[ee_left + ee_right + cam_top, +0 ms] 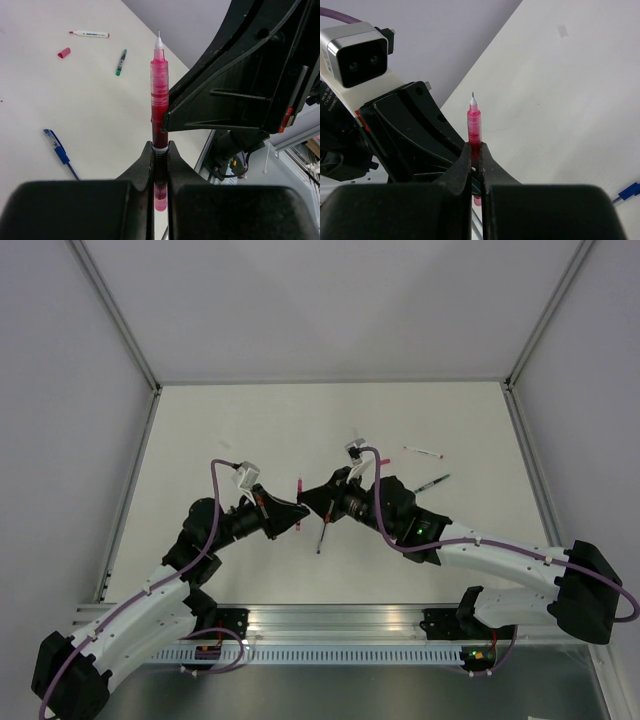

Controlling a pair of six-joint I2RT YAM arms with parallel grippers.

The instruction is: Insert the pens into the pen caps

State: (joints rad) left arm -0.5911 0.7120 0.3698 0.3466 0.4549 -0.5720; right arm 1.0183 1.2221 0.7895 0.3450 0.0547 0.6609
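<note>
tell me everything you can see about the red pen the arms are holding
The red pen is a slim, translucent pink-red plastic stick with a white cone and a fine metal tip, uncapped. It is held in the air, tip pointing up in both wrist camera views. The left pincer and the right pincer both clamp its barrel.

The red pen [159, 85] has a translucent, glossy plastic barrel. The left claw [160, 148] is smooth, matt black plastic; the table [75, 110] is matt and smooth.
</note>
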